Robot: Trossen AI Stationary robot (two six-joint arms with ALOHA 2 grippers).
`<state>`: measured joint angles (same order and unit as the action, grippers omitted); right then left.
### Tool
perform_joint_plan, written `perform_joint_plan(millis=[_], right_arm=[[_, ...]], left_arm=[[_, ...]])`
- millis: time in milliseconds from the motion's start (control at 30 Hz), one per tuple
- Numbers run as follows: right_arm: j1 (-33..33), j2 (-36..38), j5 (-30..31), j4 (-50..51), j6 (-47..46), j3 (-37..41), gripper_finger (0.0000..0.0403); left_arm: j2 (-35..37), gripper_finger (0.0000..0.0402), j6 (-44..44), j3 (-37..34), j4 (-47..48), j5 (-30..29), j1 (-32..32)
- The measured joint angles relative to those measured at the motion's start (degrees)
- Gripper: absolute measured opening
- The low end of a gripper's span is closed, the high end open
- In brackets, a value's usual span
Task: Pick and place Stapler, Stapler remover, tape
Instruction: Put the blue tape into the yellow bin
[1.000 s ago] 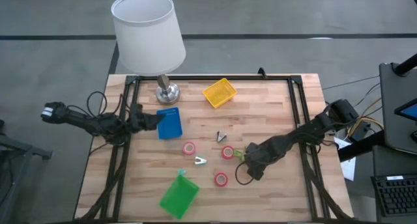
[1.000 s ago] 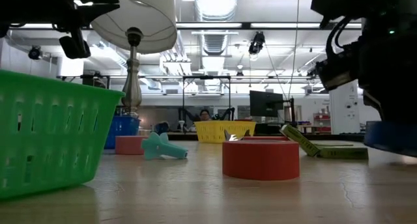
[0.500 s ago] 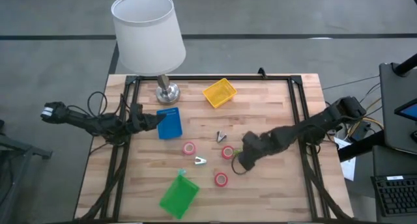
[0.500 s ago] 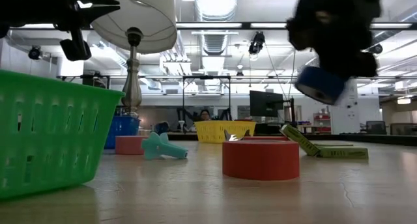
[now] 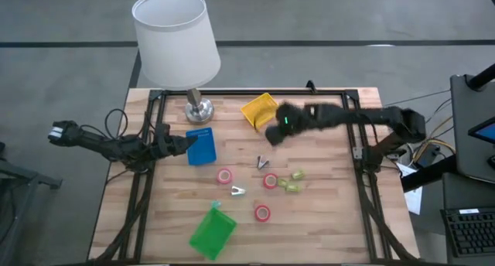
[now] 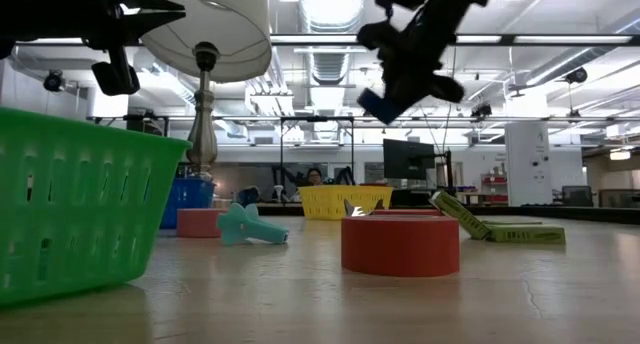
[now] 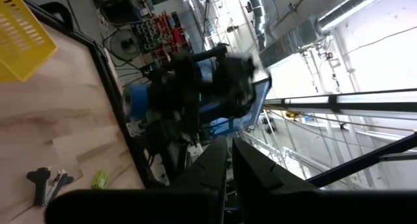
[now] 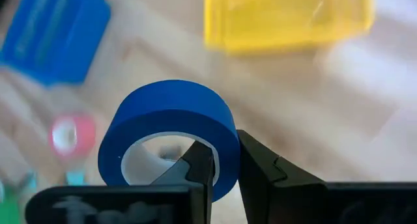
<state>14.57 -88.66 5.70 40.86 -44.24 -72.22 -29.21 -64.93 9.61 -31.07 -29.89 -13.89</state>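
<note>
The left gripper point(image 5: 186, 142) hasn't budged beside the blue bin point(image 5: 201, 146), its fingers pressed together on nothing. The right gripper point(image 5: 274, 131) has swung up from the table's middle and now hangs by the yellow basket point(image 5: 258, 110), pinching the blue tape point(image 8: 168, 134) by its wall. The basket, the bin and the green basket point(image 5: 212, 232) look empty. Three red tapes point(image 5: 224, 175) lie on the table point(image 5: 325, 212).

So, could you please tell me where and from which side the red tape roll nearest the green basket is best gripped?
Probably from straight above: the red tape roll lies flat on the table, hole upward. One pincer finger could drop into its pale core and the other outside, pinching the wall, as the right pincer holds the blue tape roll.
</note>
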Motion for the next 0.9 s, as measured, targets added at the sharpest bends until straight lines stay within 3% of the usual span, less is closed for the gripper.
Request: perform_joint_plan(millis=[167,300,500,900], right_arm=[[10.55,-6.16,-4.28,4.1,7.07,-8.24,0.0043],[15.2,-13.1,-5.95,8.24,12.23,-15.74,0.0043],[17.96,-25.13,-8.36,18.77,17.82,-27.86,0.0043],[20.47,-40.52,-8.31,26.54,23.51,-46.06,0.0043]], left_arm=[[-0.02,0.0028,-0.04,-0.02,0.11,0.4,0.0],[-0.02,0.0028,-0.15,-0.02,0.17,0.42,0.0],[-0.02,0.0028,-1.15,-0.02,0.24,0.45,0.0],[-0.15,0.0028,-1.36,-0.04,0.26,0.52,-0.02]])
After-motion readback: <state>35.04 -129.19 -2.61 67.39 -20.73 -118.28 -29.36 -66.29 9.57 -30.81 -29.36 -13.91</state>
